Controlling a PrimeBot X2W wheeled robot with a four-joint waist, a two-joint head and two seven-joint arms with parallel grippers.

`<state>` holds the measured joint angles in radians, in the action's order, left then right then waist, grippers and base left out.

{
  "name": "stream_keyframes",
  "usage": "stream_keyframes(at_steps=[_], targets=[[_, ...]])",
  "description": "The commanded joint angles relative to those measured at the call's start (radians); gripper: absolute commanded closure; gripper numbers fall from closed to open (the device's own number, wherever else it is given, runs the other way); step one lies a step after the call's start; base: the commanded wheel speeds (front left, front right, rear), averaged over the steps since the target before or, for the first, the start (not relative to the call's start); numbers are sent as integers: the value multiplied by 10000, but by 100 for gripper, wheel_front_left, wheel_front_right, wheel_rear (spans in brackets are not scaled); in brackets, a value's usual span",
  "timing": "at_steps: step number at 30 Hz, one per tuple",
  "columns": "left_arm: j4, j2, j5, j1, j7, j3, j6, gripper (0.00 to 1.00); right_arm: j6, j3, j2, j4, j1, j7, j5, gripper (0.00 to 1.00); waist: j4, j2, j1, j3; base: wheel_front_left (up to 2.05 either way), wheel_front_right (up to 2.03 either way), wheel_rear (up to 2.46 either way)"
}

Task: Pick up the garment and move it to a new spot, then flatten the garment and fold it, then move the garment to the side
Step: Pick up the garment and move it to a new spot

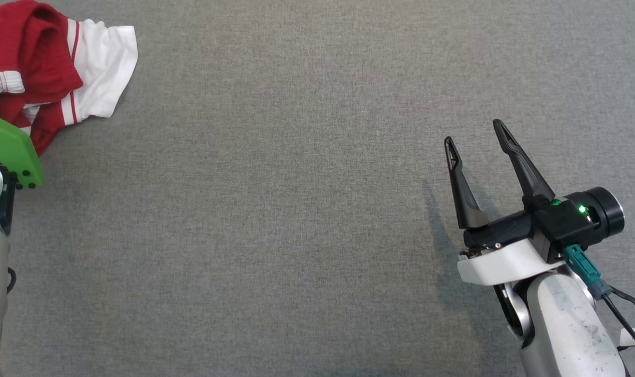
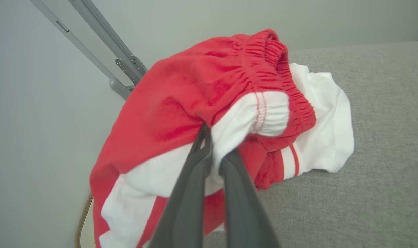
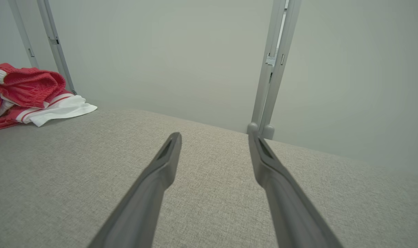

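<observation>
- Garment, red with white parts, is lying bunched up at the far left corner of the desk.
- Left hand is clamping on a white fold of the garment, and its two fingers are pressing almost together on the cloth.
- Right hand is hanging over the near right part of the desk with fingers apart, gripping nothing, well apart from the garment.

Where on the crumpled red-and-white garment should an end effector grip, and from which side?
On the garment, probably the raised white fold beside the waistband, from the robot's near side, as the left end effector has it: that fold stands proud of the table, while the white leg lies flat.
</observation>
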<state>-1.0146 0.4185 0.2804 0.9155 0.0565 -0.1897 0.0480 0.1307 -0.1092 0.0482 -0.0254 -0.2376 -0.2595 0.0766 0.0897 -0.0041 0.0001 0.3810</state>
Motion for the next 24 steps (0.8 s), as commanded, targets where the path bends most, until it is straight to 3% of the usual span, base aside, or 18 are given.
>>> stream_keyframes(at_steps=[1, 11, 19, 24], targets=[[-25, 59, -10, 177, 93, -5, -43, 100, 1, 8, 39, 43, 45, -5, -56, 0, -9, 41, -1, -277, 0, 0, 0], [379, 146, -282, 572, 397, -528, 267, 100, 1, 116, 38, 380, 492, -52, -523, 0, -199, 41, -1, -1740, 0, 0, 0], [1556, -290, -306, 702, 128, -1120, 532, 100, 1, 465, 38, 402, 1015, -60, -896, 0, -529, 41, -1, -2763, 0, 0, 0], [2456, -948, -148, 99, -174, -1548, 617, 100, 1, 643, 38, 359, 1283, -60, -1011, 0, -764, 41, -1, -3018, 0, 0, 0]])
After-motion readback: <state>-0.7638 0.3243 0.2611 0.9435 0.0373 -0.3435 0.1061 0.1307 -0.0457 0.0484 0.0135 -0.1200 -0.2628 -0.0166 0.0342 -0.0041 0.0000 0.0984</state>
